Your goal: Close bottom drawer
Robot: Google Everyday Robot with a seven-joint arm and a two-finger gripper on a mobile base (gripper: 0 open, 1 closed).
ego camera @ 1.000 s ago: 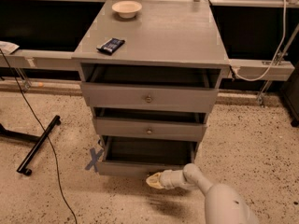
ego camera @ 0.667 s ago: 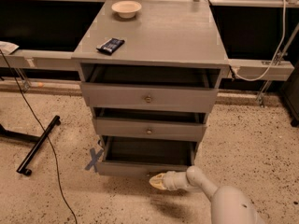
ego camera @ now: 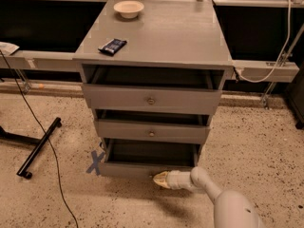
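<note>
The grey wooden cabinet stands in the middle with all three drawers pulled out a little. The bottom drawer is the lowest one, open, with its dark inside showing and its low grey front near the floor. Its knob is just visible at the left of my gripper's tips. My gripper, with pale yellowish tips, is at the middle of the bottom drawer's front panel, touching or very close to it. My white arm reaches in from the lower right.
A white bowl and a dark packet lie on the cabinet top. A blue tape cross marks the floor at the cabinet's left. A black stand leg and a cable lie on the left floor.
My gripper has shifted slightly right and in toward the bottom drawer's front. The drawer looks slightly less far out than before.
</note>
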